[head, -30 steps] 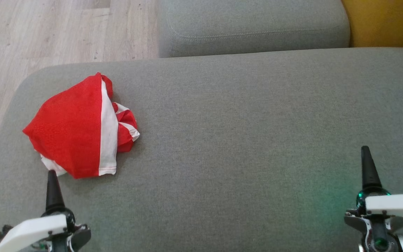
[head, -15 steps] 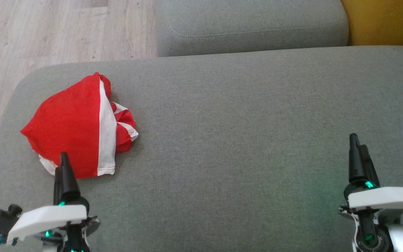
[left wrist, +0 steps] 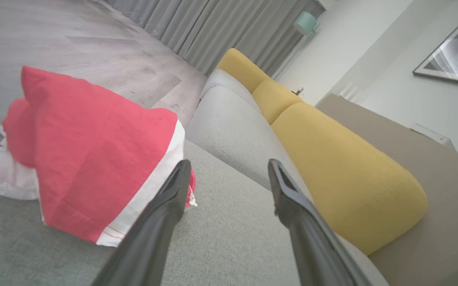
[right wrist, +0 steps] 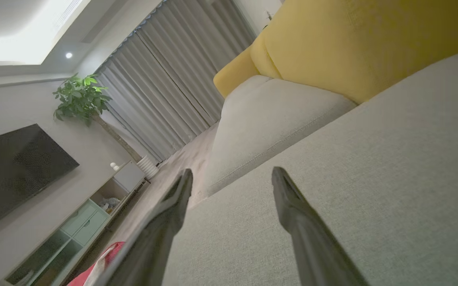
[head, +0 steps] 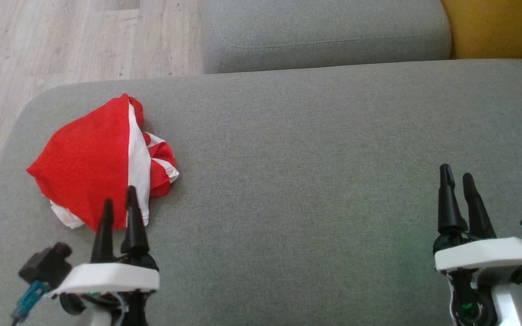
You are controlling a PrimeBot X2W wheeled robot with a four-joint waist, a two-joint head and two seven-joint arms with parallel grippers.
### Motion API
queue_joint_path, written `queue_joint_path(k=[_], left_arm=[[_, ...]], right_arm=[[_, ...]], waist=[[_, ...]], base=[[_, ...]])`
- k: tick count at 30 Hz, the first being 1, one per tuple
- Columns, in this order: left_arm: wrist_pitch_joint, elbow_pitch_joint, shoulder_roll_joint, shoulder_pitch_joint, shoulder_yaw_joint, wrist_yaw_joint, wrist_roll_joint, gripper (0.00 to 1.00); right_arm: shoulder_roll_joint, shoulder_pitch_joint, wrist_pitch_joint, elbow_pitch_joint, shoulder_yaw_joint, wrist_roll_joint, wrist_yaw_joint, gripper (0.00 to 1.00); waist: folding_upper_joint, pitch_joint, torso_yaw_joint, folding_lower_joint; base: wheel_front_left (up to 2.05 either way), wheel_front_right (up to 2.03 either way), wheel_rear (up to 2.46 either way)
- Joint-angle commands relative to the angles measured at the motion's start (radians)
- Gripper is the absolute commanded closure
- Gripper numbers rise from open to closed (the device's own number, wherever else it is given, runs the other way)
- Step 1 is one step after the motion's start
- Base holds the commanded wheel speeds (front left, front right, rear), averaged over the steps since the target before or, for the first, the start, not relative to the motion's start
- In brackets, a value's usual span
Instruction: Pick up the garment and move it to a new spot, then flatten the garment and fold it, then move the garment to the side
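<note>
A crumpled red garment with white bands lies on the left part of the grey sofa seat; the left wrist view shows the garment close ahead and to the left. My left gripper is open, its tips at the garment's near edge, nothing between the fingers. In its own view the left gripper points just right of the cloth. My right gripper stands open over bare seat at the right. The right gripper has empty fingers, and a bit of the garment peeks at the lower left.
A grey cushion lies behind the seat, with a yellow cushion at the back right. Wood floor runs beyond the seat's rounded left edge. A TV and a plant stand across the room.
My left gripper has moved right and forward up to the garment's near edge and turned so both fingers show. The right gripper has edged forward and left and turned likewise. The garment has not moved.
</note>
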Motion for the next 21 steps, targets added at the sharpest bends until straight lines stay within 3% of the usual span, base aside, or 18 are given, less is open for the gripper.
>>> queue_joint_path(k=[1,21], left_arm=[[-0.013,-0.043,0.019,-0.05,-0.001,0.006,0.044,0.0],[-0.075,0.016,0.143,-0.113,-0.229,0.147,0.379,0.0]], right_arm=[[-0.006,-0.05,-0.013,-0.047,0.022,-0.044,0.004,0.0],[-0.007,-0.045,-0.075,-0.072,0.086,-0.41,0.005,0.0]], waist=[[0.0,0.0,0.0,0.0],[0.0,0.001,0.001,0.0]], base=[[0.0,0.0,0.0],[0.0,0.0,0.0]])
